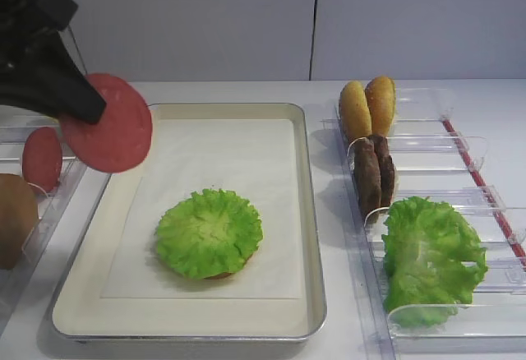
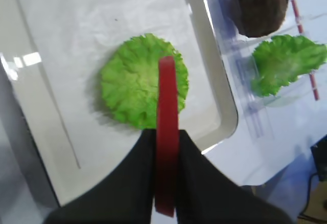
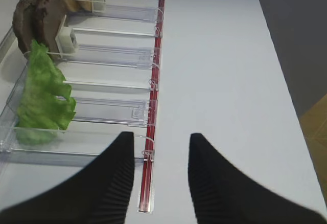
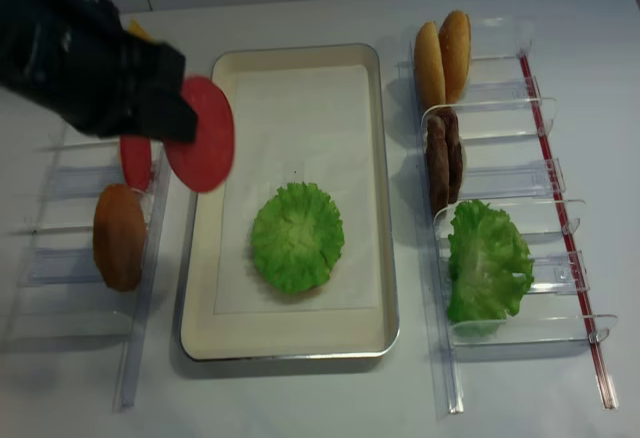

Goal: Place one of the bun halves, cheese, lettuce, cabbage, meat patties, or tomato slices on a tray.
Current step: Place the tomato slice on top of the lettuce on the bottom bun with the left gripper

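My left gripper (image 1: 90,109) is shut on a red tomato slice (image 1: 111,126), held upright on its edge above the left rim of the cream tray (image 1: 308,179). In the left wrist view the tomato slice (image 2: 167,91) stands edge-on between the fingers, over the tray. A flat round lettuce piece (image 1: 209,233) lies on a bun half on the tray's paper liner. A second tomato slice (image 4: 136,161) stands in the left bin. My right gripper (image 3: 162,136) is open and empty over the table. A bit of yellow cheese shows behind my left gripper; cabbage is not in view.
Clear bins on the right hold two bun halves (image 4: 443,48), two meat patties (image 4: 441,158) and a ruffled lettuce bunch (image 4: 485,263). A red strip (image 3: 150,147) runs along their outer edge. A brown round piece (image 4: 120,236) leans in the left bins.
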Motion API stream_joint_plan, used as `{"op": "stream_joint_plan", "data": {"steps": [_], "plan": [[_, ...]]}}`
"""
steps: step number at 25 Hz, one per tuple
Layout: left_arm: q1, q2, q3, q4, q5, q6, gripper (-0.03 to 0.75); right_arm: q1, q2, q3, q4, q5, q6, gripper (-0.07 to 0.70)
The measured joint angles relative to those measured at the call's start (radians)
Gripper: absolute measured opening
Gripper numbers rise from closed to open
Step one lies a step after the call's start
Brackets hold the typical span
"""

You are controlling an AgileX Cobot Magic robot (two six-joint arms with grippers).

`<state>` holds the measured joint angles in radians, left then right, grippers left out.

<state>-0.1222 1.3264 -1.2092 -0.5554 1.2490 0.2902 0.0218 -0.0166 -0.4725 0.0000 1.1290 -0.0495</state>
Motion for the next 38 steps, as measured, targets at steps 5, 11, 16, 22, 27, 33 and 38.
{"op": "stream_joint_plan", "data": {"steps": [5, 11, 16, 22, 27, 33, 38], "plan": [[0.000, 0.000, 0.132, -0.153, -0.016, 0.119, 0.050, 0.000, 0.000, 0.000, 0.000, 0.000, 0.002, 0.298], [0.000, 0.029, 0.269, -0.356, -0.025, 0.285, 0.050, 0.000, 0.000, 0.000, 0.000, 0.000, 0.008, 0.298], [-0.003, 0.131, 0.282, -0.473, -0.047, 0.354, 0.050, 0.000, 0.000, 0.000, 0.000, 0.000, 0.012, 0.298], [-0.049, 0.255, 0.285, -0.499, -0.097, 0.389, 0.050, 0.000, 0.000, 0.000, 0.000, 0.000, 0.012, 0.298], [-0.051, 0.299, 0.285, -0.507, -0.167, 0.395, 0.050, 0.000, 0.000, 0.000, 0.000, 0.000, 0.012, 0.298], [-0.063, 0.335, 0.285, -0.543, -0.181, 0.412, 0.050, 0.000, 0.000, 0.000, 0.000, 0.000, 0.012, 0.298], [-0.070, 0.360, 0.285, -0.556, -0.204, 0.434, 0.050, 0.000, 0.000, 0.000, 0.000, 0.000, 0.012, 0.298]]}}
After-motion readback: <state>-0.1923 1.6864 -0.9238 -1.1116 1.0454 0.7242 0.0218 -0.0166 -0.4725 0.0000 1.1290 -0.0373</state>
